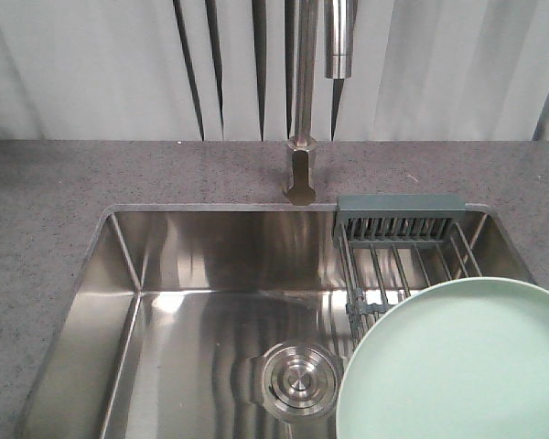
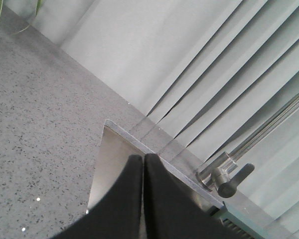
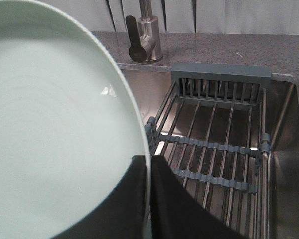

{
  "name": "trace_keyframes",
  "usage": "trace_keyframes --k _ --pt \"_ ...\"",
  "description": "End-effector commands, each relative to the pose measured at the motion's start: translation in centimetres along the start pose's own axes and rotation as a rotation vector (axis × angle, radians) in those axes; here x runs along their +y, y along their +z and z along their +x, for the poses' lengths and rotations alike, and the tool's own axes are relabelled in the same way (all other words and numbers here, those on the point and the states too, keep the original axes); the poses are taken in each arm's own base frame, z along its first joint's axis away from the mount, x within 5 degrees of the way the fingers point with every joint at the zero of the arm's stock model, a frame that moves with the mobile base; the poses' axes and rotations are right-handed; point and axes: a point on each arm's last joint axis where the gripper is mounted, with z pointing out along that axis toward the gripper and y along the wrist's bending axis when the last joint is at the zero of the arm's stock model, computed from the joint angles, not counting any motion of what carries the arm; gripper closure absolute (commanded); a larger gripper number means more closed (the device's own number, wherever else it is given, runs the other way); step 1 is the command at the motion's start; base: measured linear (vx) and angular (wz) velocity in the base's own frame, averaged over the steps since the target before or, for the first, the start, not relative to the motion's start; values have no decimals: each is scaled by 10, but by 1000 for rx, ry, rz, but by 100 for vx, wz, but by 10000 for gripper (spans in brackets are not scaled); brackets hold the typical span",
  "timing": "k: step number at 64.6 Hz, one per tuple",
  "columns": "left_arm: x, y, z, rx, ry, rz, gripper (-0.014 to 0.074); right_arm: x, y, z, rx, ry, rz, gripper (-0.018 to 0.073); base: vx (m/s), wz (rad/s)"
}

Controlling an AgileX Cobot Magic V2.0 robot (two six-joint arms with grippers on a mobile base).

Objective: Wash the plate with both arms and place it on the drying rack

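The pale mint-green plate (image 1: 457, 361) fills the lower right of the front view, held over the near part of the drying rack (image 1: 407, 247). In the right wrist view my right gripper (image 3: 149, 162) is shut on the plate's (image 3: 50, 119) right rim, one finger on each face. The rack (image 3: 217, 149) of steel bars with grey-green end pieces lies in the sink's right side, below the plate. My left gripper (image 2: 143, 160) is shut and empty, pointing at the sink's far left corner. Neither arm shows in the front view.
The steel sink basin (image 1: 210, 311) has a round drain (image 1: 297, 377) near its front middle. The tap (image 1: 304, 137) rises from the grey speckled counter (image 1: 46, 210) behind the sink, its handle (image 2: 234, 180) in the left wrist view. Pale vertical blinds (image 1: 91, 64) hang behind.
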Motion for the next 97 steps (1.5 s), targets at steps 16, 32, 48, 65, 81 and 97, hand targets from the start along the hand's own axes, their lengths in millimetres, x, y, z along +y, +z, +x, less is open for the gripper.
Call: trace_keyframes --k 16,32,48,65,81,97 --pt "0 0 -3 -61 -408 40 602 1 -2 -13 -87 3 -4 561 0 0" --pt "-7 -1 -3 11 -805 59 602 1 -2 -13 -87 3 -4 561 0 0" --pt "-63 -21 -52 -63 -633 266 602 1 -2 -13 -89 3 -4 561 0 0" --pt "-117 -40 -95 -112 -354 385 599 1 -2 -13 -89 3 -4 561 0 0" --pt "-139 -4 -100 76 -178 325 542 1 -2 -13 -89 3 -4 561 0 0" --pt "-150 56 -86 313 -168 394 337 1 -2 -13 -89 3 -4 561 0 0"
